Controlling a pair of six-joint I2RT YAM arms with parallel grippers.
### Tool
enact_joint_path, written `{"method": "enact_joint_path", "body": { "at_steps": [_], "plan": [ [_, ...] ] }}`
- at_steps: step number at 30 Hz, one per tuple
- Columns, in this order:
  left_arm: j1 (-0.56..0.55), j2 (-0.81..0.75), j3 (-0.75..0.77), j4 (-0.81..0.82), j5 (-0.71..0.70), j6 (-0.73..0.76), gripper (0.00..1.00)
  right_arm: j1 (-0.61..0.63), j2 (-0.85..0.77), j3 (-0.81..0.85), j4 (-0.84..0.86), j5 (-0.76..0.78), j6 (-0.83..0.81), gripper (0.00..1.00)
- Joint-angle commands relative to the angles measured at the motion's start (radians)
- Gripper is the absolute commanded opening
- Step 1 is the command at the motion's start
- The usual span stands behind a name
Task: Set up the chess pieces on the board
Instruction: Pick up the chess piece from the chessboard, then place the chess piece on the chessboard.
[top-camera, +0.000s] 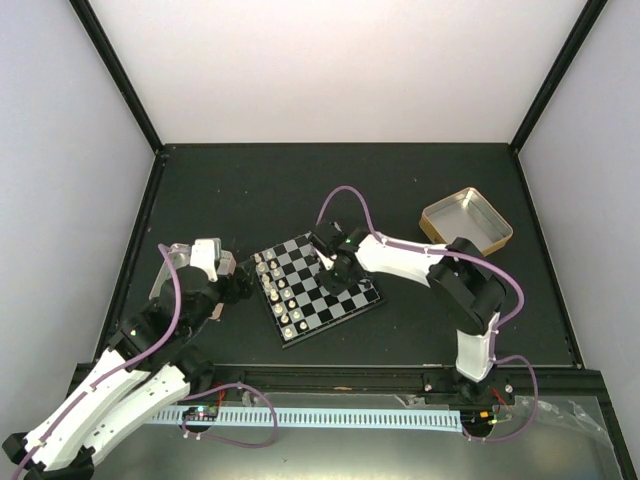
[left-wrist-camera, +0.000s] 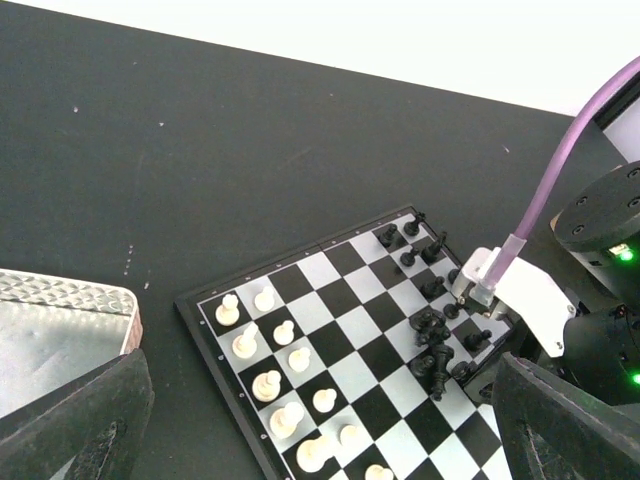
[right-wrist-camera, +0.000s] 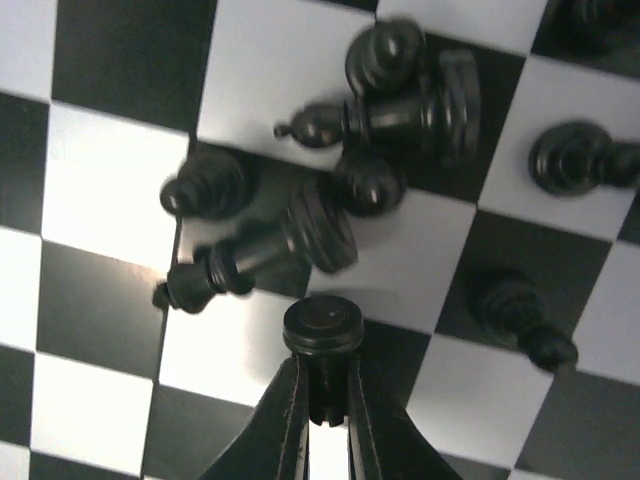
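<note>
The board (top-camera: 345, 300) lies tilted at the table's middle. Cream-white chess pieces (top-camera: 278, 292) stand in two rows along its left side. Black ones lie in a heap (right-wrist-camera: 330, 215) on the right side, several toppled, with a few upright (right-wrist-camera: 570, 160). My right gripper (right-wrist-camera: 322, 400) hangs over that heap, shut on a black piece (right-wrist-camera: 322, 328) whose round base faces the camera. In the top view the right gripper (top-camera: 335, 268) covers the heap. My left gripper (left-wrist-camera: 320, 440) is open just left of the board (left-wrist-camera: 335, 335), holding nothing.
A silver-pink tray (top-camera: 172, 262) sits under my left arm, its corner (left-wrist-camera: 60, 320) showing in the left wrist view. A gold tin (top-camera: 467, 222) stands at the back right. My right arm's white link (left-wrist-camera: 530, 300) and purple cable (left-wrist-camera: 560, 170) reach over the board's right edge.
</note>
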Motion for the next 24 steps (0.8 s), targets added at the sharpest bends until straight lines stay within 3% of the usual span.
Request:
{"method": "enact_joint_path", "body": {
  "at_steps": [1,7,17,24],
  "plan": [
    [0.004,0.000,-0.007,0.031,0.051,0.022,0.95,0.005,-0.085,-0.084,0.027,-0.013,-0.011,0.01],
    [0.005,0.043,-0.047,0.162,0.192,-0.028,0.95,0.006,-0.245,-0.204,0.174,-0.063,-0.030,0.01],
    [0.006,0.230,-0.189,0.595,0.552,-0.353,0.91,0.005,-0.545,-0.436,0.464,-0.251,-0.028,0.04],
    [0.008,0.407,-0.188,0.859,0.772,-0.474,0.91,0.005,-0.668,-0.525,0.587,-0.353,-0.003,0.05]
  ]
}}
